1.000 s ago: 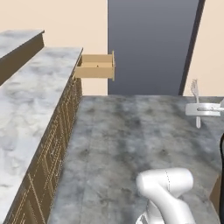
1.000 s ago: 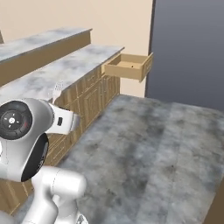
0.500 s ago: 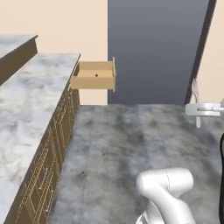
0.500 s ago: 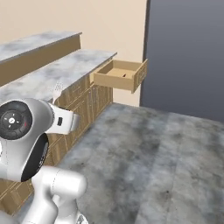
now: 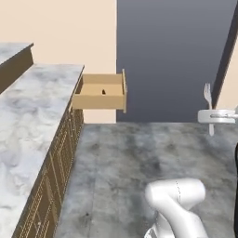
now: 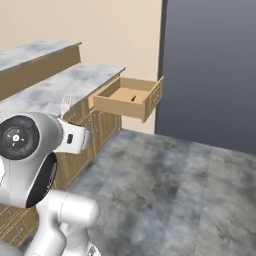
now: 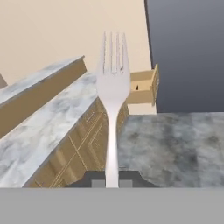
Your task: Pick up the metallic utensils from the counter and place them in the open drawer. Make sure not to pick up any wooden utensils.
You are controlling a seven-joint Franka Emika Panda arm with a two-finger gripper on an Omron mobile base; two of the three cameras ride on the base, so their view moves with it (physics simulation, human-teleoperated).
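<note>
Gripper (image 7: 112, 183) clamped on fork (image 7: 112, 83), tines upright. Open drawer (image 7: 143, 86) at one o'clock: you approach level, release above its tray.

One fork (image 7: 113, 87) shows — pale silver, with four tines, upright in the hand view. One open drawer (image 5: 101, 91) juts from the cabinet run, a single tan box with one flat front panel. One long marble counter (image 5: 28, 116) runs beside it, with one raised marble ledge (image 6: 35, 52) behind — two marble surfaces in all; no other utensils can be counted on them.
</note>
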